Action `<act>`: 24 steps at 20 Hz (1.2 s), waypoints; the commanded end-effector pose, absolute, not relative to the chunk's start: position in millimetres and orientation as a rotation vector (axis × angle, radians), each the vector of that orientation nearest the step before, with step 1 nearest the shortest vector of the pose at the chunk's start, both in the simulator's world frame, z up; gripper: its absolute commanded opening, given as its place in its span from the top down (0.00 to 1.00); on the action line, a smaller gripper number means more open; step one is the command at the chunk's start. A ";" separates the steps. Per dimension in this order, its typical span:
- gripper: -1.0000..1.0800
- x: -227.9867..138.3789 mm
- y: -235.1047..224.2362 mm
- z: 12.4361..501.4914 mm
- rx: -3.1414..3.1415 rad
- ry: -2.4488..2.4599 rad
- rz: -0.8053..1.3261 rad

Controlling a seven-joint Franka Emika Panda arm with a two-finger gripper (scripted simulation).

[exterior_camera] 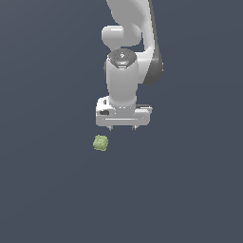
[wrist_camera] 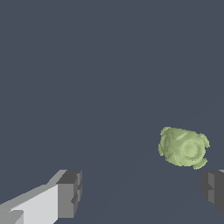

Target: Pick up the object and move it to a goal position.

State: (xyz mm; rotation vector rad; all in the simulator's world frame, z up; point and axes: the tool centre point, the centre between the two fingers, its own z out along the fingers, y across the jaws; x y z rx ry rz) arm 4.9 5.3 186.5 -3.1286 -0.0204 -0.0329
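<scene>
Object (exterior_camera: 100,143) low and toward the exterior view's left of the gripper (exterior_camera: 122,127), near it but apart, not between the fingertips. Arm above the gripper, running up out of the exterior view. In the wrist view, object (wrist_camera: 183,148) off-centre, close beside one fingertip (wrist_camera: 212,187), well apart from the other (wrist_camera: 70,194).
</scene>
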 end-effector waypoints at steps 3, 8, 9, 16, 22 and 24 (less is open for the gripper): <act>0.04 5.2 3.7 187.4 -3.127 -0.011 -0.036; 0.04 7.3 -9.2 197.0 -3.115 0.068 -0.070; 0.04 7.6 -10.6 198.8 -3.113 0.078 -0.075; 0.04 7.6 -15.7 193.8 -3.113 0.090 -0.073; 0.04 5.8 -44.9 160.8 -3.118 0.148 -0.051; 0.04 3.6 -59.8 143.9 -3.121 0.178 -0.039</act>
